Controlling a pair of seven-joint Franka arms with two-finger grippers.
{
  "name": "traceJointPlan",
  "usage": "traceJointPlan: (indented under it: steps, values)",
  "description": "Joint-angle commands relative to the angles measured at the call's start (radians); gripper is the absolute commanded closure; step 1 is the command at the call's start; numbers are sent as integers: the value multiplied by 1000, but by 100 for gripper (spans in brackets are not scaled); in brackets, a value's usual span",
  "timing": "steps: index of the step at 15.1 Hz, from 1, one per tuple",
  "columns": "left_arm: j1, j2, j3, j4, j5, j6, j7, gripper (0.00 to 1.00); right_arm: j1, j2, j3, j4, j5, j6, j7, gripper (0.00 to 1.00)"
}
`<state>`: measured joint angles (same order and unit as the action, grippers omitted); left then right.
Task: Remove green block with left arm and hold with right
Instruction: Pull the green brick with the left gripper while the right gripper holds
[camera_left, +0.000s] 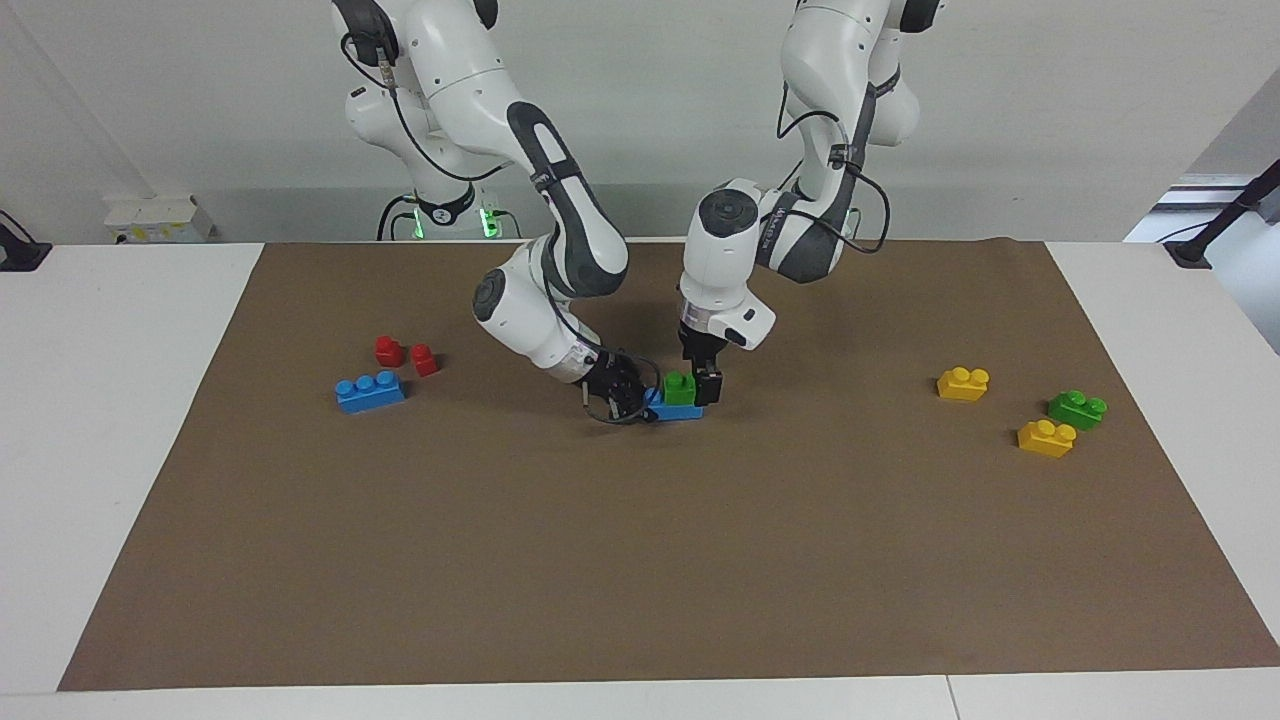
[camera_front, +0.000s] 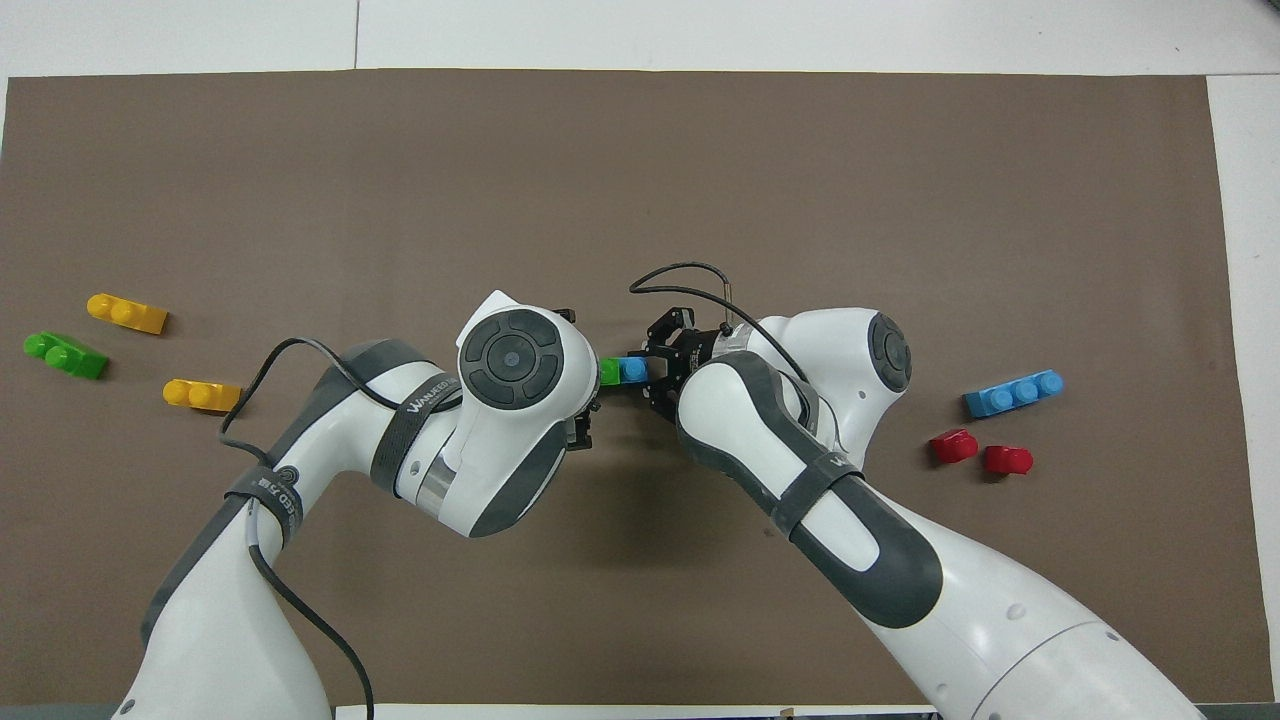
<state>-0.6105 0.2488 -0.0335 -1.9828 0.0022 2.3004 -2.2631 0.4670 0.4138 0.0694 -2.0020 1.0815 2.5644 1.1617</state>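
Note:
The green block (camera_left: 680, 387) (camera_front: 609, 372) sits stuck on one end of a blue brick (camera_left: 672, 409) (camera_front: 632, 370) in the middle of the brown mat (camera_left: 640, 560). My left gripper (camera_left: 695, 391) points straight down over the green block, open, one finger (camera_left: 710, 385) on each side of it. In the overhead view its wrist hides most of the block. My right gripper (camera_left: 628, 398) (camera_front: 652, 372) comes in low from the right arm's end and is shut on the blue brick's free end.
Toward the right arm's end lie a second blue brick (camera_left: 370, 391) and two small red pieces (camera_left: 388, 350) (camera_left: 424, 360). Toward the left arm's end lie two yellow bricks (camera_left: 963, 383) (camera_left: 1046, 438) and another green brick (camera_left: 1077, 408).

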Motion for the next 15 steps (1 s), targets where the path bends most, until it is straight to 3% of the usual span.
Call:
traceJointPlan:
  steps: [1, 3, 4, 5, 7, 15]
  values:
    - [-3, 7, 6, 15, 24, -10, -24, 5, 19, 0, 0, -23, 29, 49, -28, 100]
    - [-3, 7, 6, 15, 24, -10, -24, 13, 21, 0, 0, -23, 29, 54, -28, 100]
    - [-3, 7, 6, 15, 24, -9, -24, 23, 21, 0, 0, -23, 29, 56, -28, 100]
    - [-3, 7, 6, 15, 27, -4, -24, 44, 21, 0, 0, -23, 29, 57, -28, 100]
    - [-2, 7, 6, 12, 32, 1, -26, 100, 21, 0, 0, -24, 29, 57, -28, 100]
    - [38, -16, 6, 18, 32, 2, -52, 100, 21, 2, 0, -23, 29, 57, -27, 100]
